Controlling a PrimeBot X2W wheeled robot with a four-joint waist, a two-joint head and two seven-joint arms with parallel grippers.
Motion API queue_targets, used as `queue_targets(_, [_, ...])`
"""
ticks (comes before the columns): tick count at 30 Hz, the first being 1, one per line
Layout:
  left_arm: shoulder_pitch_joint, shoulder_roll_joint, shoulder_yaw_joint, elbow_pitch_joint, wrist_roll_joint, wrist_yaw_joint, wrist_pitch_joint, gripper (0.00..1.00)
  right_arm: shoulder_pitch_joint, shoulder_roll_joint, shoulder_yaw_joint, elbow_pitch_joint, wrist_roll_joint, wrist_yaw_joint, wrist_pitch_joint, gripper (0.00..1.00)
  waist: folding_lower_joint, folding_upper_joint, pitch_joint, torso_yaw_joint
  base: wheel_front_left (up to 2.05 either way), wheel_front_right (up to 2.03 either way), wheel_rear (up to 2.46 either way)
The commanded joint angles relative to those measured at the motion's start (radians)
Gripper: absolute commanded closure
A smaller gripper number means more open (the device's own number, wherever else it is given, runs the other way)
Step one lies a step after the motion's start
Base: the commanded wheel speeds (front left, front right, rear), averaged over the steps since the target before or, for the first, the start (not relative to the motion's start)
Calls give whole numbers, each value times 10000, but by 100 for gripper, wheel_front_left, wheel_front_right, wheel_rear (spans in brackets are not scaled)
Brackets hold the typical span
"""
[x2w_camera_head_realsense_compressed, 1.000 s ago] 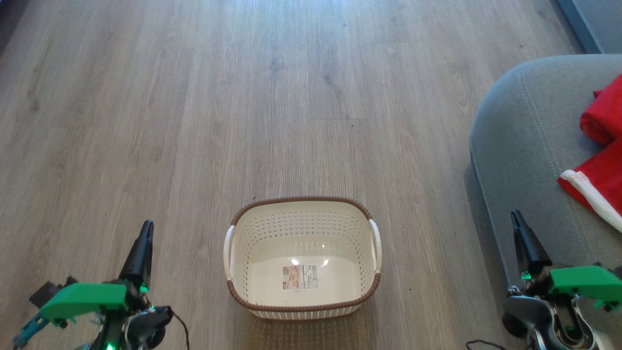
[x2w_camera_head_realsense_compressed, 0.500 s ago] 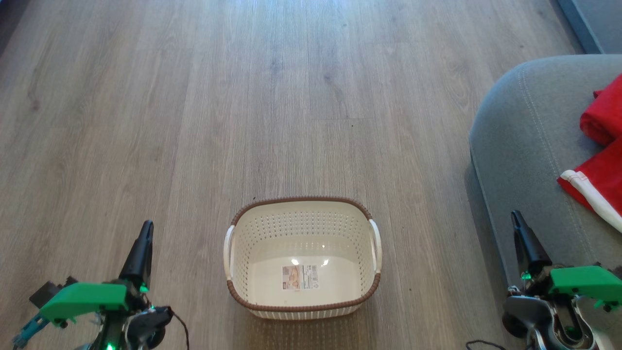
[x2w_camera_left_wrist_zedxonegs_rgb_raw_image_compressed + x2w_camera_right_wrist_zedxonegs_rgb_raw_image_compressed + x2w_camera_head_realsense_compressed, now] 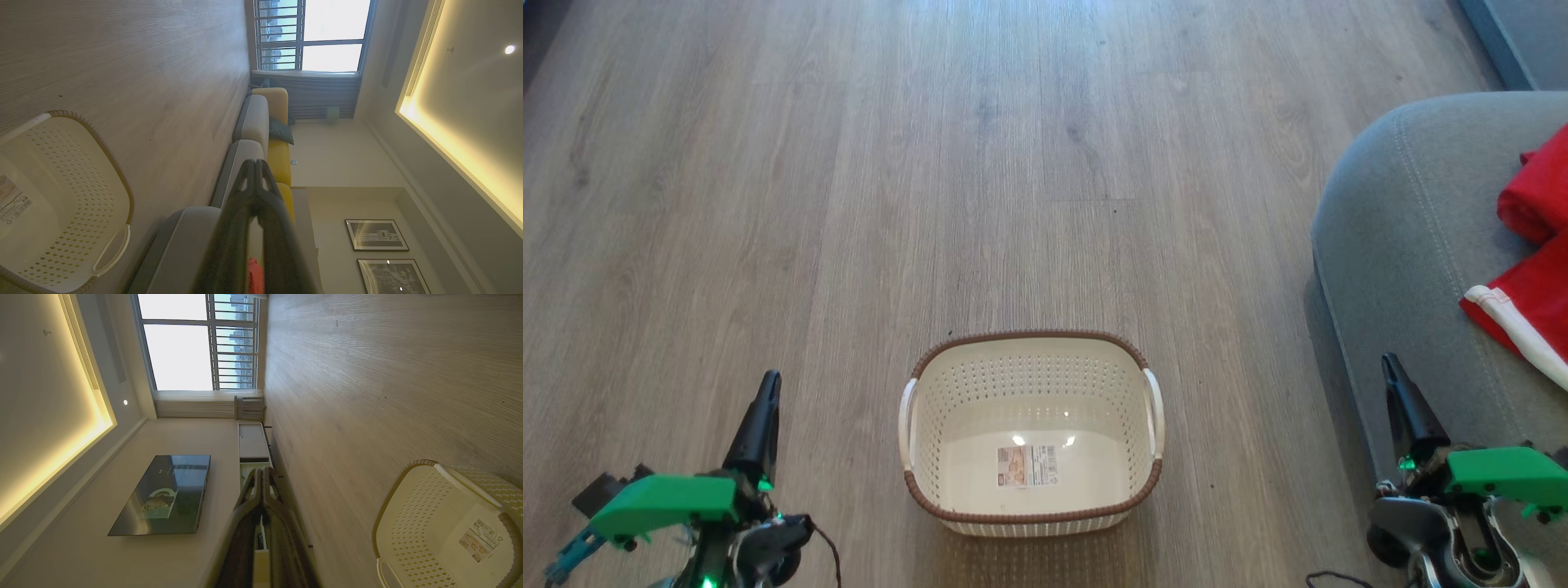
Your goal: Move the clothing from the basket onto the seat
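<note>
A pale wood-plank floor (image 3: 1013,163) filled most of the head view. The cream basket (image 3: 1029,334) stood low in the middle, holding nothing but its label sticker. The red clothing (image 3: 1535,302) lay on the grey seat (image 3: 1405,229) at the right edge, well apart from the basket. The left gripper (image 3: 765,392) sat at lower left. The right gripper (image 3: 1395,380) sat at lower right, just beside the seat and far nearer the clothing.

In the left wrist view, the left gripper's (image 3: 255,163) dark fingers were pressed together on nothing. A sliver of red showed beyond them.

In the right wrist view, the right gripper (image 3: 263,470) was likewise clenched and bare. The basket (image 3: 412,522) lay off to one side, and the clothing looked not yet moved.
</note>
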Motion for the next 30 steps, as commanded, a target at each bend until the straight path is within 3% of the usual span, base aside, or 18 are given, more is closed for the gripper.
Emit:
queue_targets(1, [-480, 79, 343, -329, -65, -19, 75, 100, -560, -35, 171, -391, 59, 0, 57, 100, 0, 0, 0, 0, 0, 0, 0])
queue_targets(30, [-480, 79, 342, -330, -65, -19, 74, 100, -560, -35, 172, -391, 60, 0, 57, 100, 0, 0, 0, 0, 0, 0, 0])
